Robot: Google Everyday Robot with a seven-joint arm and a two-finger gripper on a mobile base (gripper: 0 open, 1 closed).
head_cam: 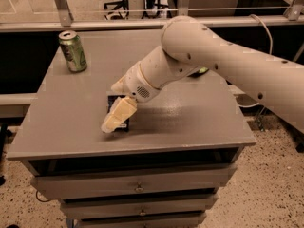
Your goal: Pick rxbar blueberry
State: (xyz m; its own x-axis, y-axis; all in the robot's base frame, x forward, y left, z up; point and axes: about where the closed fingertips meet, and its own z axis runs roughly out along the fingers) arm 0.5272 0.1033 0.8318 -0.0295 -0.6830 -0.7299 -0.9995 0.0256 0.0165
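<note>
Nearest me is the front of the bench [61, 127], a grey cabinet with a stack of shallow drawers [137, 188] under its top, standing on a speckled floor [270, 184].

Just back from the front edge, a little left of the middle, the rxbar blueberry [124, 124] lies flat on the grey top. Only dark slivers of its wrapper show, because the claw [110, 125] is right over it, cream-coloured and slanting down to the left with its tip at the bar's near-left end. The claw is still spread wide, not pinching the bar, but I cannot tell whether it touches the wrapper.

Behind the claw, the robot's pale arm [213, 56] rises from a round wrist, bends above the far middle of the bench and runs off to the right.

A small bit of something green [203, 71] peeks out from under the arm on the far right.

At the far left corner a green soda can [72, 51] stands upright, well apart from the bar.
</note>
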